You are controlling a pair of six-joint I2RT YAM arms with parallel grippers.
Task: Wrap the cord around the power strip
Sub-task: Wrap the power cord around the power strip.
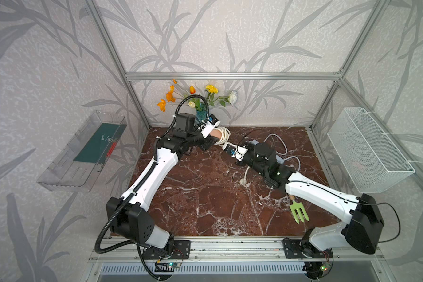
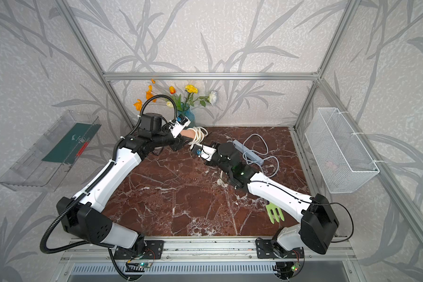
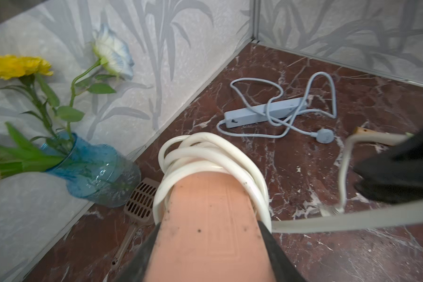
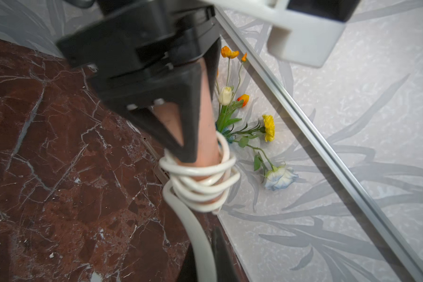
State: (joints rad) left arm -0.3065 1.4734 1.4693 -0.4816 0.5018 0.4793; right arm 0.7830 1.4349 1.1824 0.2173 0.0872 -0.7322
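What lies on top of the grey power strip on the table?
Its own grey cord crosses over the grey power strip near its middle. Nothing else shows on it; its underside is hidden.

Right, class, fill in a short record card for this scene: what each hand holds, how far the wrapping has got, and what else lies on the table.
left hand: shut on the peach plastic power strip
right hand: shut on the thick white cord, on its free length
wrap: several loose turns around the strip's far end
table: red-brown marble top
also on table: grey-blue power strip, not wrapped; green garden fork; blue glass vase of flowers
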